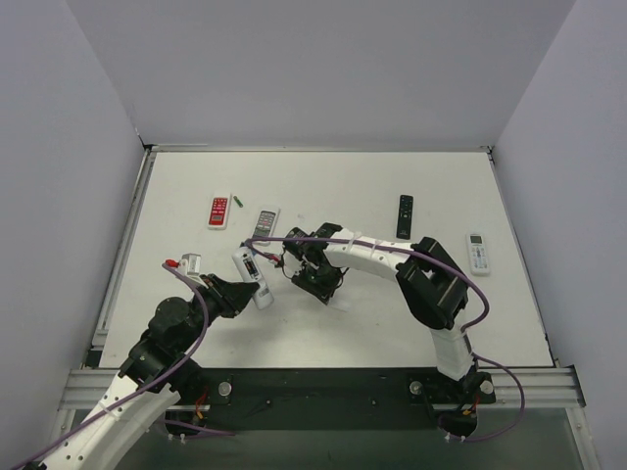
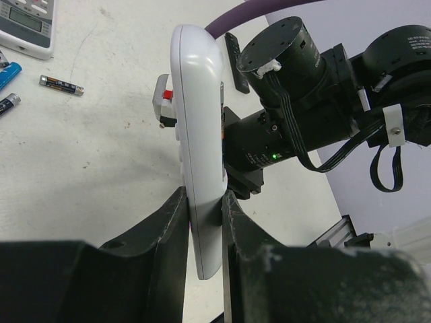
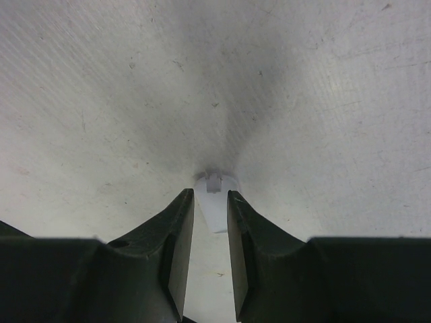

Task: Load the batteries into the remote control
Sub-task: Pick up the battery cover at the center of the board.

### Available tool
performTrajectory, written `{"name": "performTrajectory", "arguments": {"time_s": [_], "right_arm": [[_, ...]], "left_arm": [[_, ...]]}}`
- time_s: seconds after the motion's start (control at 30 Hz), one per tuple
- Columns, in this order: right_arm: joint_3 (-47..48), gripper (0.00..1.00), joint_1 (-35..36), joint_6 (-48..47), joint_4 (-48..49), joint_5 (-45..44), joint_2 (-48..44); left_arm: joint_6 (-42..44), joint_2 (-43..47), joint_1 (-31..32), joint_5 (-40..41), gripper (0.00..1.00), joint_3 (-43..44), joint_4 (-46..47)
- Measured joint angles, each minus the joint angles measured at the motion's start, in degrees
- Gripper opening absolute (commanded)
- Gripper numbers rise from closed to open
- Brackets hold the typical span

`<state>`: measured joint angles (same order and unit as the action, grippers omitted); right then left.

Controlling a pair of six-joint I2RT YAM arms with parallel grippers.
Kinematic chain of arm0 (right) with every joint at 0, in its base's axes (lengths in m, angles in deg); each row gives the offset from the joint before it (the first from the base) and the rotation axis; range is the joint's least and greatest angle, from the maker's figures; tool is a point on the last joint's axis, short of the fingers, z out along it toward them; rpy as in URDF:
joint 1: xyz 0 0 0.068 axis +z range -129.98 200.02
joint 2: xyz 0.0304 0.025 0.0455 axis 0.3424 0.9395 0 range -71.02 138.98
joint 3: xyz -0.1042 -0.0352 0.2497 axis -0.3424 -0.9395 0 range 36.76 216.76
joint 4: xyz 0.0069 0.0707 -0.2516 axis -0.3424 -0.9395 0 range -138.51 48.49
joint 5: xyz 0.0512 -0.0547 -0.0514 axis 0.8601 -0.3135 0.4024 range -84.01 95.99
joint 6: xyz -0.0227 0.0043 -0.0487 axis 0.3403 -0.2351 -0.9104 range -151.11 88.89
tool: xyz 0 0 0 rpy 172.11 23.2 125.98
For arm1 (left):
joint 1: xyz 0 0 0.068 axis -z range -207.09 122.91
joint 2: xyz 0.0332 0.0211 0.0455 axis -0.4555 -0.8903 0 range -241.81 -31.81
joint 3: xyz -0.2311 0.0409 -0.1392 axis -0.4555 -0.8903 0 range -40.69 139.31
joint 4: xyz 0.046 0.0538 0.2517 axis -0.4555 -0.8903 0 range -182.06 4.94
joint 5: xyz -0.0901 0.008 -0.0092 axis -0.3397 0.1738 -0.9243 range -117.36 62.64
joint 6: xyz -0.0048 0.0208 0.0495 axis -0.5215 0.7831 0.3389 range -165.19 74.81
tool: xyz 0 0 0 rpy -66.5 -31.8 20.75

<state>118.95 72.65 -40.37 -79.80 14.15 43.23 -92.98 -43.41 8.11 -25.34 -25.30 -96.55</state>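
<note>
Overhead view: my left gripper point(image 1: 255, 290) holds the white remote control point(image 1: 246, 262) left of centre; my right gripper point(image 1: 331, 294) points down onto a small white piece point(image 1: 341, 305). A green battery point(image 1: 236, 200) lies beyond, beside a red remote point(image 1: 218, 211).

Both arms share one build. The left arm point(image 1: 162, 333) and right arm point(image 1: 431, 284) have smooth white curved link shells joined by black cylindrical joint housings. A glossy purple cable point(image 1: 201, 313) loops loosely along each. The left tool point(image 2: 204, 195) and right tool point(image 3: 209, 195) have matte black, rough-textured wedge fingers point(image 3: 178, 229). On the right arm, a round black motor cap point(image 2: 273, 47) carries a white clip, thin black wires and a small green light point(image 2: 275, 157).
</note>
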Motion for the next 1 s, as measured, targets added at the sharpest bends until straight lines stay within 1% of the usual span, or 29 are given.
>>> {"name": "performTrajectory", "arguments": {"time_s": [0.07, 0.23, 0.3, 0.37, 0.57, 0.73, 0.87, 1.0], "right_arm": [[0.00, 0.22, 0.04, 0.00, -0.13, -0.39, 0.33], [0.00, 0.15, 0.04, -0.02, -0.13, -0.92, 0.94], [0.00, 0.09, 0.04, -0.04, -0.15, -0.96, 1.11], [0.00, 0.00, 0.07, -0.07, -0.15, -1.14, 1.27], [0.20, 0.00, 0.04, -0.09, -0.57, -1.31, 1.36], [-0.04, 0.00, -0.24, 0.07, -0.50, -1.29, 0.28], [-1.51, 0.00, -1.22, 0.20, -0.26, -1.16, -5.25], [-4.15, 0.00, -2.45, 0.63, 0.70, -0.98, -13.92]], "left_arm": [[0.07, 0.00, 0.00, -0.02, 0.00, 0.00, 0.00], [0.22, 0.00, 0.02, -0.02, 0.00, 0.00, -0.02], [0.24, 0.00, 0.02, -0.04, 0.00, -0.02, -0.02], [0.26, 0.00, 0.00, -0.11, 0.00, -0.02, -0.02], [0.26, -0.17, 0.00, -0.44, 0.00, -0.33, 0.37], [0.24, -2.93, 0.02, -2.89, 0.00, -1.77, 3.69], [-0.04, -8.50, 0.02, -5.75, 0.00, -3.85, 8.96], [-1.03, -17.49, 0.02, -8.98, 0.00, -5.70, 15.41]]}}
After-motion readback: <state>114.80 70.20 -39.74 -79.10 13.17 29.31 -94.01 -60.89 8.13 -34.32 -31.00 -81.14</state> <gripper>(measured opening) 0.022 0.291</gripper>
